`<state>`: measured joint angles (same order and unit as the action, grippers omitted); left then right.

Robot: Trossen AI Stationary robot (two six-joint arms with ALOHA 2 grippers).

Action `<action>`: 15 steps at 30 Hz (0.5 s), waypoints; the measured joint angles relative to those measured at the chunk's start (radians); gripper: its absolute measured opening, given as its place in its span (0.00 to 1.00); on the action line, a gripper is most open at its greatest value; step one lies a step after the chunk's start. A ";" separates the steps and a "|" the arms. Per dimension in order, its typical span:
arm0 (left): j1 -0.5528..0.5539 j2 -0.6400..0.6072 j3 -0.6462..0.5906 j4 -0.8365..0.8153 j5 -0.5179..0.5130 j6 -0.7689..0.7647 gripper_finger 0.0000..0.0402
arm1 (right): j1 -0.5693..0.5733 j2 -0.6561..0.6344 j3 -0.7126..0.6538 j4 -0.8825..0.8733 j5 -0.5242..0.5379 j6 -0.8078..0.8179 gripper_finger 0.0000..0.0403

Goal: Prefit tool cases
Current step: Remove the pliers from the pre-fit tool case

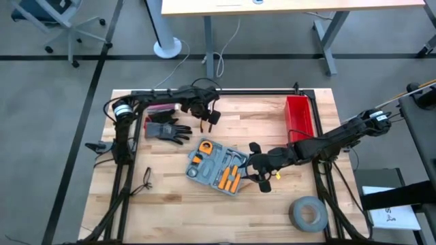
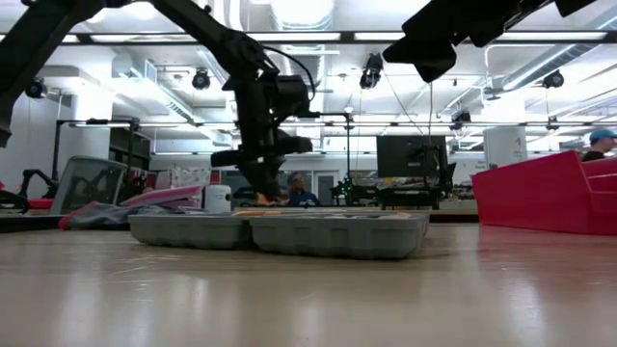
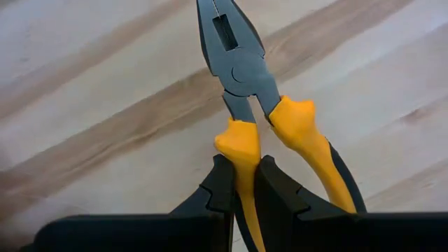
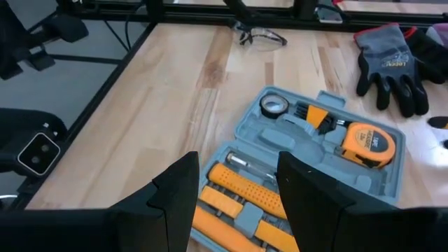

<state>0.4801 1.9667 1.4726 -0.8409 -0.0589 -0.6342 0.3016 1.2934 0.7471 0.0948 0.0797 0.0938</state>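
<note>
Wooden tabletop fills your work area, with a black frame round it and grey floor beyond. Starting at your left, safety glasses (image 1: 146, 178) lie near the left edge, and a dark glove (image 1: 167, 129) sits farther back. Just beside the glove, your left gripper (image 1: 208, 120) hangs above the wood, its fingers (image 3: 222, 192) clamped on one yellow handle of the pliers (image 3: 260, 105), whose nose points out over bare planks. Moving toward the middle, you find the case (image 1: 216, 167) lying open and flat on the table, holding a yellow tape measure (image 4: 369, 144) and orange-handled tools (image 4: 234, 196) in its grey slots. Your right gripper (image 1: 256, 167) hovers at the case's right edge, fingers (image 4: 180, 189) spread apart with nothing between them. Behind it stands the red bin (image 1: 299, 117) by the back corner, and the tape roll (image 1: 307, 213) rests near the front right.
</note>
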 joint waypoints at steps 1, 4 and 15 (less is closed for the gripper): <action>0.000 0.000 -0.008 -0.004 0.000 -0.001 0.08 | 0.000 0.000 0.000 0.000 0.000 0.001 0.43; 0.003 0.000 -0.030 0.028 0.000 -0.002 0.08 | 0.000 0.000 0.000 0.000 0.000 0.000 0.43; 0.007 0.000 -0.049 0.079 -0.068 -0.011 0.14 | 0.000 0.000 0.000 0.000 0.000 0.003 0.43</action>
<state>0.4875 1.9667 1.4235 -0.7622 -0.1265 -0.6452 0.3016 1.2934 0.7471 0.0944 0.0795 0.0971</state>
